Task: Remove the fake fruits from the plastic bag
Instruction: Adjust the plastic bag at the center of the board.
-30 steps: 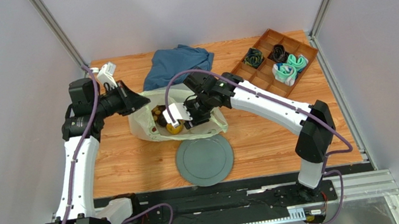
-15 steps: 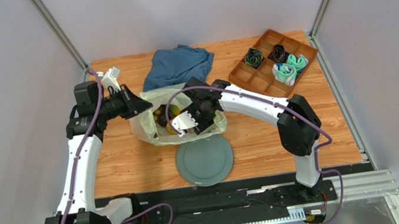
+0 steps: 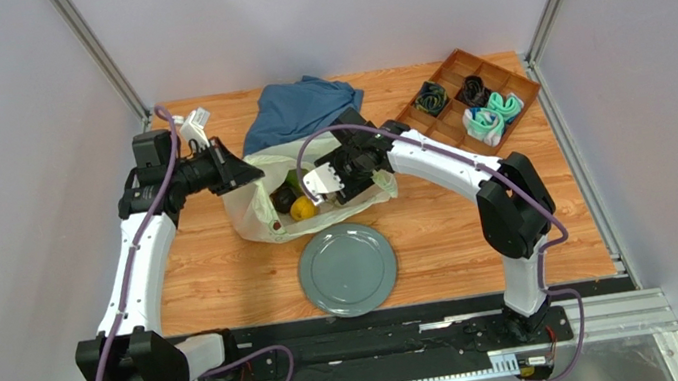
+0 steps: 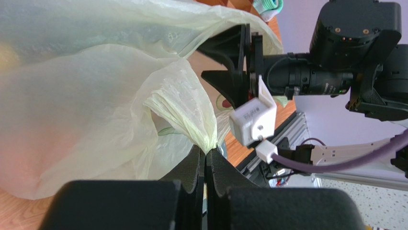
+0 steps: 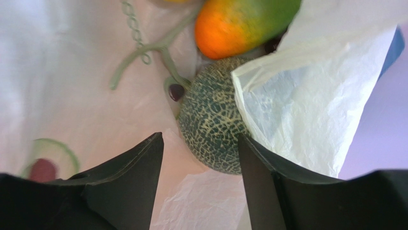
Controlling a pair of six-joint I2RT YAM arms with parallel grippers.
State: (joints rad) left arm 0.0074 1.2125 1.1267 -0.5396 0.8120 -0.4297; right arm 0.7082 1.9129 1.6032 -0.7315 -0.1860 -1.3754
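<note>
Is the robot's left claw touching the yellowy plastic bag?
Touching. The left wrist view shows the left gripper closed tight on a bunched fold of the plastic bag, with no gap between them.

Melon (image 5: 210,129) half hidden by plastic bag (image 5: 306,105); orange-green fruit (image 5: 239,24) cropped at top.

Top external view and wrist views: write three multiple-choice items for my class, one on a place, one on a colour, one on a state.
1. Where is the round grey plate? A) between the pale yellow-green plastic bag and the arm bases B) inside the bag C) in a wooden tray
2. What colour is the crumpled cloth behind the bag? A) red B) blue C) white
3. The left pincer is: A) wide open B) shut on the bag's edge C) gripping the plate
1 A, it lies nearer than the bag; 2 B, seen from above; 3 B, plastic is pinched between its shut fingers.
</note>
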